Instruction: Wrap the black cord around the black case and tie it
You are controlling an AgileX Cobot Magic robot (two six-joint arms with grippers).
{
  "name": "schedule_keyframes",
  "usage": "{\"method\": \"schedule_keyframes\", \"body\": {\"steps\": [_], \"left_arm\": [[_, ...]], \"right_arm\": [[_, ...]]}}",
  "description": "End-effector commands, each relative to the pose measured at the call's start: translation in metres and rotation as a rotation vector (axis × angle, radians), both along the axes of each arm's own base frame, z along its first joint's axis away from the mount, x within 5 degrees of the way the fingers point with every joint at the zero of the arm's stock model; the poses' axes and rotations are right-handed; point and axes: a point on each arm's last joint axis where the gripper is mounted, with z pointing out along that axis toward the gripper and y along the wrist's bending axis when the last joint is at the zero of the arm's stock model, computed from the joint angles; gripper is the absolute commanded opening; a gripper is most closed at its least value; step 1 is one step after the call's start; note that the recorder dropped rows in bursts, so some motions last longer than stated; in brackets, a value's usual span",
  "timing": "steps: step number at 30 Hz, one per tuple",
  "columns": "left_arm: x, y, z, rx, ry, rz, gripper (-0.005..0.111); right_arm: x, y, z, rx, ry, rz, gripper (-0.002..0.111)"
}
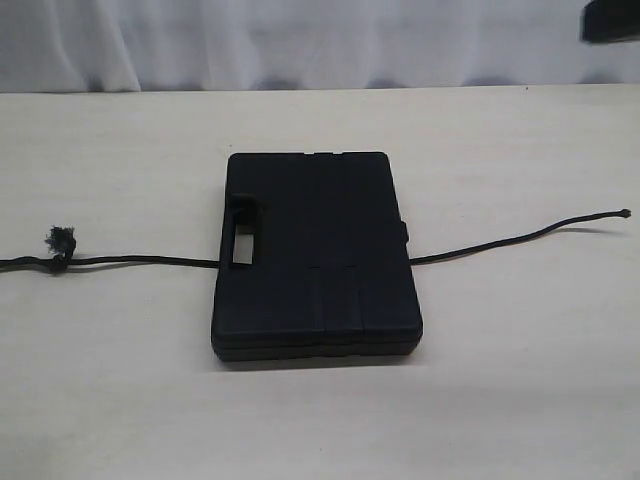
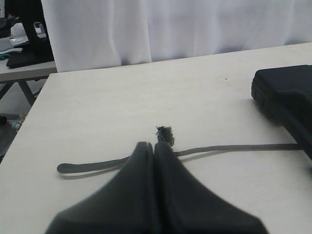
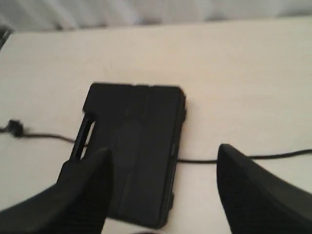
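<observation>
**Cord laid under the case, wrapping not yet begun**

The black case (image 1: 315, 255) lies flat in the middle of the table (image 1: 500, 400). The black cord (image 1: 140, 261) appears to pass beneath it and comes out on both sides. Its frayed tuft (image 1: 62, 238) lies well out on my left, and the plain end trails off to my right. Nothing crosses the lid, so I judge I am at the opening step, picking up the ends.

My left gripper (image 2: 154, 146) is closed with its fingers pressed together and empty, held well above the table, short of the cord. My right gripper (image 3: 165, 152) is part open and empty, hovering above the case.

Next I would reach the right gripper across to the cord by the knot. The right gripper would take the left stretch. Both ends then have to come up over the lid without dragging the case.
</observation>
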Motion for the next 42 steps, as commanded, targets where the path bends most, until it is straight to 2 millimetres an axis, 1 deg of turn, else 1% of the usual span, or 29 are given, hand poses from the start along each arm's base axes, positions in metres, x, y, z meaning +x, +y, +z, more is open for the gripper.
{"method": "schedule_keyframes", "body": {"steps": [1,3,6,8,12,17,19,23,25,26,28,32,34,35,36,38,42], "left_arm": [[0.000,-0.001,0.000,-0.008,-0.006,-0.006,0.000],[0.000,-0.001,0.000,-0.008,-0.006,-0.006,0.000],[0.000,-0.001,0.000,-0.008,-0.006,-0.006,0.000],[0.000,-0.001,0.000,-0.008,-0.006,-0.006,0.000],[0.000,-0.001,0.000,-0.008,-0.006,-0.006,0.000],[0.000,-0.001,0.000,-0.008,-0.006,-0.006,0.000],[0.000,-0.001,0.000,-0.008,-0.006,-0.006,0.000],[0.000,0.000,0.000,-0.006,-0.006,-0.006,0.000],[0.000,0.000,0.000,-0.006,-0.006,-0.006,0.000],[0.000,0.000,0.000,-0.006,-0.006,-0.006,0.000],[0.000,0.000,0.000,-0.006,-0.006,-0.006,0.000],[0.000,0.000,0.000,-0.006,-0.006,-0.006,0.000],[0.000,0.000,0.000,-0.006,-0.006,-0.006,0.000],[0.000,0.000,0.000,-0.006,-0.006,-0.006,0.000],[0.000,0.000,0.000,-0.006,-0.006,-0.006,0.000],[0.000,0.000,0.000,-0.006,-0.006,-0.006,0.000],[0.000,0.000,0.000,-0.006,-0.006,-0.006,0.000]], "right_arm": [[0.031,0.023,-0.023,0.124,0.157,0.191,0.059],[0.041,0.033,-0.032,0.150,0.196,0.240,0.059],[0.050,0.055,-0.046,0.103,0.213,0.288,0.059],[0.053,0.077,-0.054,0.070,0.199,0.312,0.059],[0.057,0.123,-0.067,0.009,0.107,0.338,0.059],[0.057,0.176,-0.091,-0.037,0.026,0.397,0.059],[0.057,0.195,-0.100,-0.037,0.034,0.412,0.057],[0.065,0.229,-0.119,-0.076,0.101,0.440,0.054],[0.070,0.245,-0.122,-0.117,0.105,0.468,0.054],[0.073,0.253,-0.129,-0.159,0.119,0.474,0.054],[0.077,0.265,-0.132,-0.226,0.123,0.466,0.054],[0.086,0.289,-0.147,-0.366,0.149,0.348,0.054],[0.088,0.301,-0.155,-0.412,0.139,0.327,0.054],[0.087,0.309,-0.164,-0.438,0.136,0.335,0.054],[0.087,0.315,-0.167,-0.444,0.133,0.343,0.054],[0.089,0.326,-0.181,-0.460,0.148,0.351,0.054],[0.098,0.333,-0.203,-0.494,0.215,0.296,0.054]]}}
